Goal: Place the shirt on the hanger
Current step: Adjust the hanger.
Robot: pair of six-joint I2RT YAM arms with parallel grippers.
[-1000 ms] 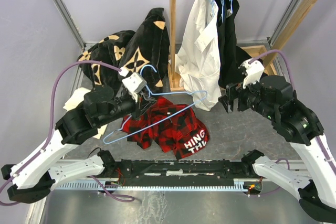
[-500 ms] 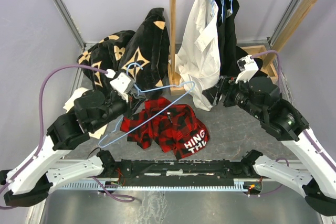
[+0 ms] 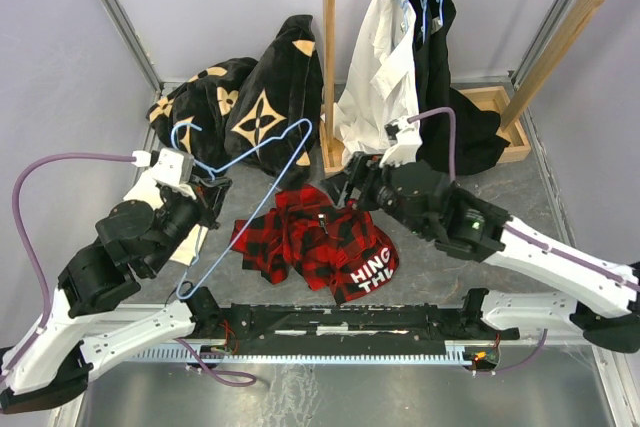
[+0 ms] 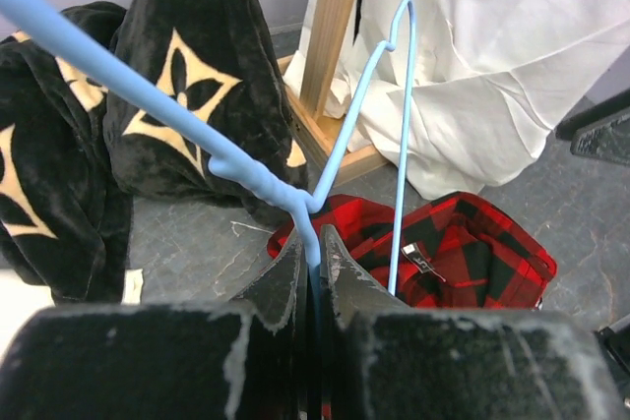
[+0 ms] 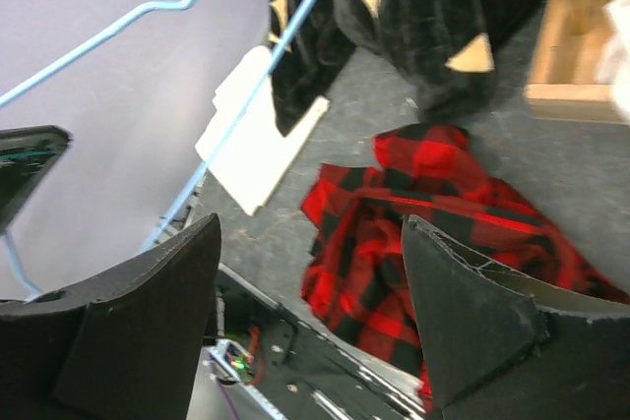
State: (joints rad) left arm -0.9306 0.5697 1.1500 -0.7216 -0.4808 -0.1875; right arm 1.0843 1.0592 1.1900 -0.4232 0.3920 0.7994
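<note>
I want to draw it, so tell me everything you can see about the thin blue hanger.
The thin light-blue wire hanger is a triangle with a curved hook. It is bare and tilted, with nothing hung on it. The left gripper is shut on its wire by the twisted neck. The red-and-black plaid shirt lies nearby, not on it.

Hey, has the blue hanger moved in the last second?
Yes. In the top view the hanger, clamped in the shut left gripper, has swung left, away from the wooden post and the white shirt that its tip was beside.
</note>
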